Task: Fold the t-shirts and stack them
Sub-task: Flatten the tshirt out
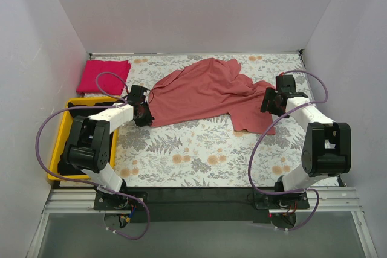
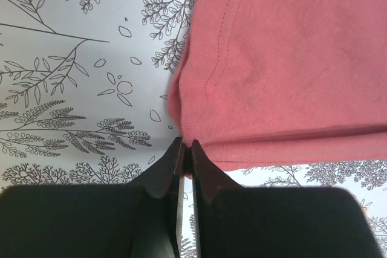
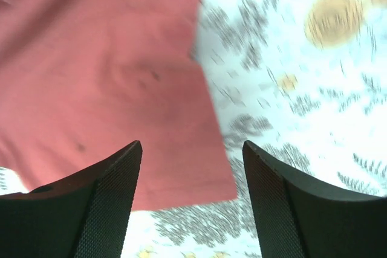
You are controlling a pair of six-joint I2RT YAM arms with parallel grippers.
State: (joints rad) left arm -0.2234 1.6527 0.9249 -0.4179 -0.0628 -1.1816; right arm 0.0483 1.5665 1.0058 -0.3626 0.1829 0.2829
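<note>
A salmon-red t-shirt (image 1: 205, 92) lies crumpled across the middle of the flowered table. My left gripper (image 1: 144, 115) is shut on the near left corner of this shirt; in the left wrist view the fingertips (image 2: 179, 149) pinch the hemmed corner of the red cloth (image 2: 284, 70). My right gripper (image 1: 268, 102) hovers open at the shirt's right edge. In the right wrist view the wide-apart fingers (image 3: 118, 179) frame a corner of the red cloth (image 3: 121, 77) below them, with nothing between them. A folded magenta t-shirt (image 1: 104, 76) rests at the back left.
A yellow bin (image 1: 60, 140) stands at the left table edge, partly under the left arm. White walls (image 1: 36, 58) close in the table on three sides. The flowered tablecloth (image 1: 199, 155) shows in front of the shirt.
</note>
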